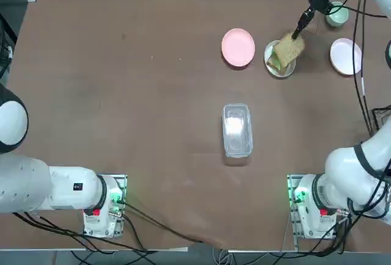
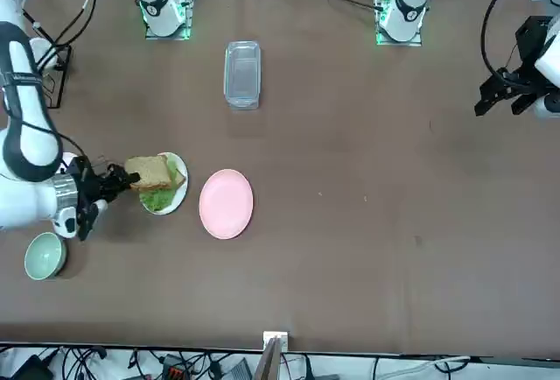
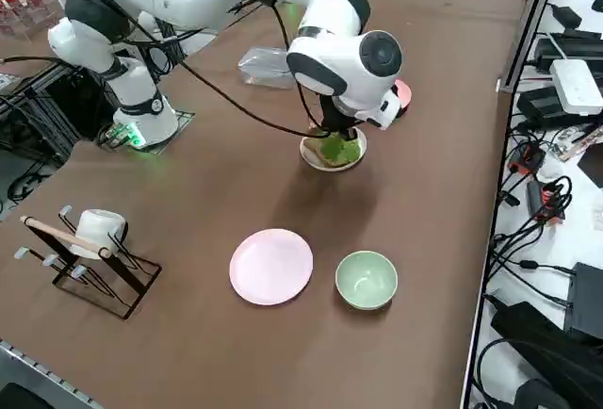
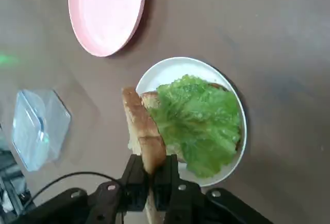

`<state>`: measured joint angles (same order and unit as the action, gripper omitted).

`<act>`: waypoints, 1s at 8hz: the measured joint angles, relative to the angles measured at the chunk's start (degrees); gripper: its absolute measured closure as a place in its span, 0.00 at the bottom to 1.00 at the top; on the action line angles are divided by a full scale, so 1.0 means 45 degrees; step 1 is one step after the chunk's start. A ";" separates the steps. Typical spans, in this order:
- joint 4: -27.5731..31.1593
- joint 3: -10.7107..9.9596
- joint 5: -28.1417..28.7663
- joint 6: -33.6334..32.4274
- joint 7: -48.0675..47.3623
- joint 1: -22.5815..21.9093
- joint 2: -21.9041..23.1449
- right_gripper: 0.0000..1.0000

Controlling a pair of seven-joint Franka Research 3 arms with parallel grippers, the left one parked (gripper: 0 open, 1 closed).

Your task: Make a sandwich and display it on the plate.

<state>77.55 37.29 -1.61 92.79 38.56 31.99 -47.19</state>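
My right gripper (image 4: pixel 151 170) is shut on the edge of a toasted bread slice (image 4: pixel 142 126) and holds it tilted on its side just above the small white plate (image 4: pixel 170 69). On that plate lies another bread slice, mostly covered by green lettuce (image 4: pixel 198 121). No orange-red filling shows. In the top view the gripper (image 1: pixel 297 33) reaches in from the far right, with the held slice (image 1: pixel 289 48) hanging over the plate (image 1: pixel 280 71). The front view shows the slice (image 2: pixel 149 171) over the lettuce (image 2: pixel 157 198).
A pink plate (image 1: pixel 237 47) lies just left of the white plate. A clear lidded container (image 1: pixel 237 129) sits mid-table. A pale plate (image 1: pixel 345 55) and a green bowl (image 1: pixel 337 14) lie at the far right. A rack with a cup (image 3: pixel 89 239) stands at the right edge.
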 joint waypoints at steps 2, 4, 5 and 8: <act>-0.0001 -0.0003 -0.0165 0.0002 0.0516 -0.0115 -0.0153 0.91; -0.0003 -0.0005 -0.0227 0.0144 0.0597 -0.0259 -0.0251 0.91; -0.0004 -0.0031 -0.0316 0.0333 0.0630 -0.0297 -0.0297 0.91; -0.0006 -0.0148 -0.0394 0.0748 0.0664 -0.0404 -0.0421 0.77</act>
<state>77.53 36.62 -3.38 96.15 41.55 30.17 -49.08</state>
